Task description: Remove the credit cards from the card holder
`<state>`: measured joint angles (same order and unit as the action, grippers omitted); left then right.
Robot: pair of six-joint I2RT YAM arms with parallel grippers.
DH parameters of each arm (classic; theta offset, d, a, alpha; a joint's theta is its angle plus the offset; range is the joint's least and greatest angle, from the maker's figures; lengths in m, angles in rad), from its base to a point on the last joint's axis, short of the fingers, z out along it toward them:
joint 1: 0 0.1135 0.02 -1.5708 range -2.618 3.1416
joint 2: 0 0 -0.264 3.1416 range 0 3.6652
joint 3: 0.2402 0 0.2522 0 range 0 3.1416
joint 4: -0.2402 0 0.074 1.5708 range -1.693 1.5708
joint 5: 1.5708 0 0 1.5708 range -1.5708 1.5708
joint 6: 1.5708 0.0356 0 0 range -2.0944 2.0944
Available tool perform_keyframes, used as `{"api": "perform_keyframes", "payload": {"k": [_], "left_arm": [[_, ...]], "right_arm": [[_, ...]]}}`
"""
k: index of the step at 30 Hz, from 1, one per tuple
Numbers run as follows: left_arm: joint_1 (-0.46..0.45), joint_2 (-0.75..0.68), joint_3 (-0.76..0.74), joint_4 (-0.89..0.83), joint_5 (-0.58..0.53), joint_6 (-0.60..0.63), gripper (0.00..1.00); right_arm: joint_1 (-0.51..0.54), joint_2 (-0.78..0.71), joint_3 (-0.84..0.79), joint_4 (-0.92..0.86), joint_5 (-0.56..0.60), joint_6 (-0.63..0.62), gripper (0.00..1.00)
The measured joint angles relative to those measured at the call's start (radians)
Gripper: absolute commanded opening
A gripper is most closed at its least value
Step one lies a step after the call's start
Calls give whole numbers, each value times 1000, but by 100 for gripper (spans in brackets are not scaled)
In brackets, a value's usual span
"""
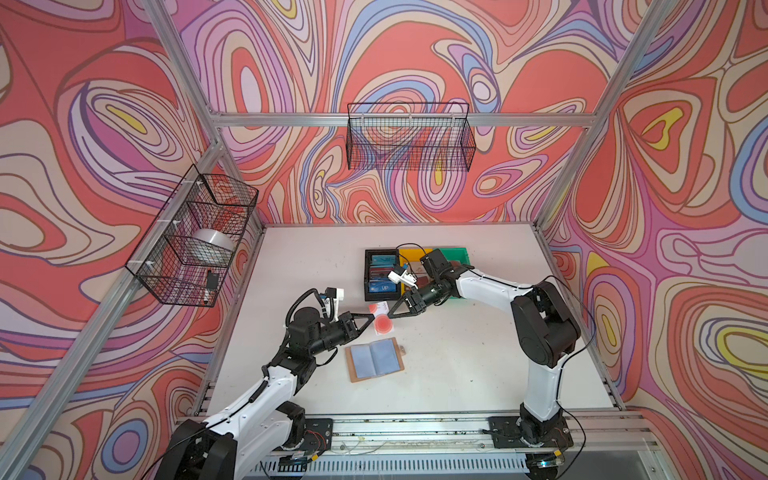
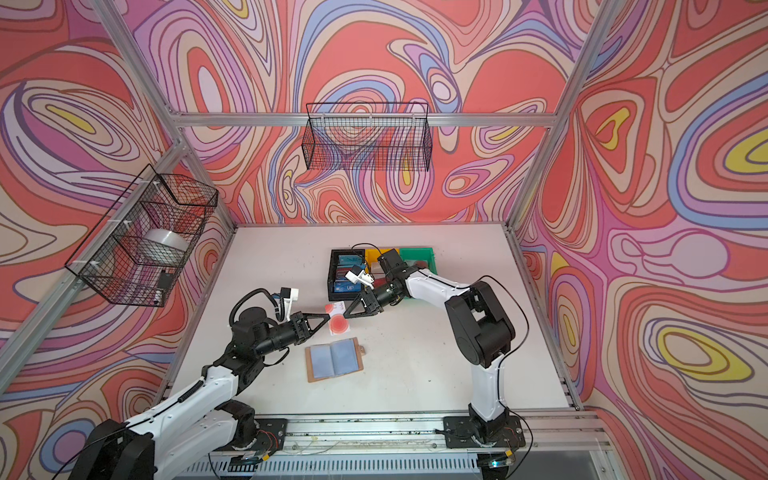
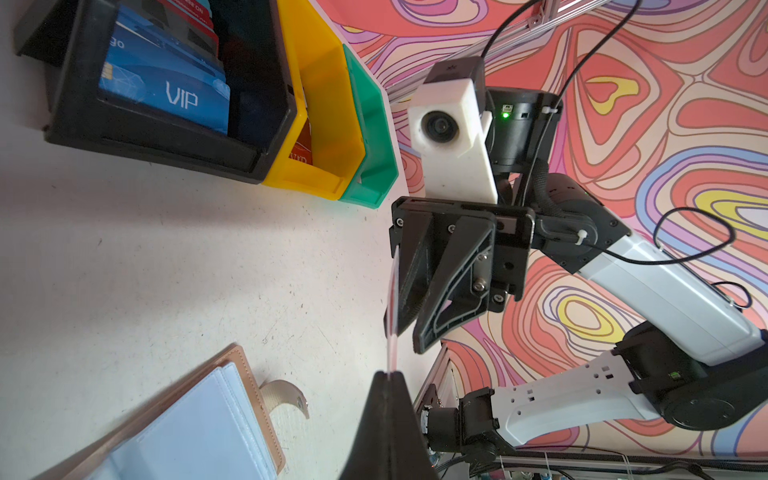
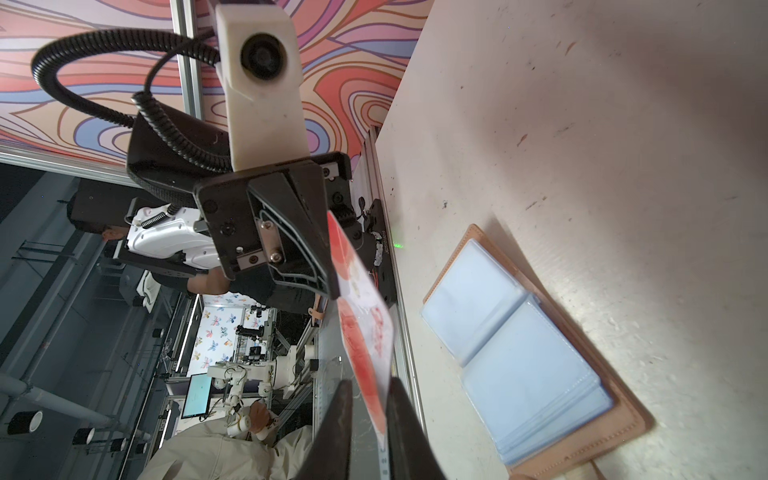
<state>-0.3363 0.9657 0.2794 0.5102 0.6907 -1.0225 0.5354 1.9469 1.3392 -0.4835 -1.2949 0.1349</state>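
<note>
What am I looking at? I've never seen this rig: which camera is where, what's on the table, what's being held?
Two robot arms stand at the near edge of the table. Both top views look down from one overhead camera head; the other two pictures come from a camera on each arm's wrist. On the table lies the tan card holder, open, its visible sleeves looking empty. Behind it stand a black bin holding blue VIP cards, a yellow bin and a green bin. Between the arms, in the air, is a white card with a red disc. The left arm's jaws are shut on one end; the right arm's jaws straddle the other end with a gap showing, not clamped yet.
</note>
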Motion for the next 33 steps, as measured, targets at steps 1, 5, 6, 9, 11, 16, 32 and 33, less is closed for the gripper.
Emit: {"api": "perform_keyframes", "payload": {"k": [1,5,6,9,11,16,32,33], "left_arm": [[-1,2,0,3,0,-1,0],[-5,5,0,14,0,-3,0],[-5,5,0,15,0,-3,0],[-8,6,0,15,0,-3,0],[-8,7,0,14,-4,-3,0],[-10,10,0,5,-2,-2,0],[-15,-198,57,-377,-68,134,32],[-15,-206,66,-405,-73,142,33]], "right_arm": [[0,0,0,0,0,1,15],[-2,0,-3,2,-1,1,11],[-2,0,-3,2,-2,2,10],[-2,0,-4,2,-4,1,7],[-3,0,-4,1,-10,1,4],[-4,0,-2,-31,-23,-32,0],[-18,45,248,-577,33,-431,0],[-25,45,263,-602,47,-447,0]]}}
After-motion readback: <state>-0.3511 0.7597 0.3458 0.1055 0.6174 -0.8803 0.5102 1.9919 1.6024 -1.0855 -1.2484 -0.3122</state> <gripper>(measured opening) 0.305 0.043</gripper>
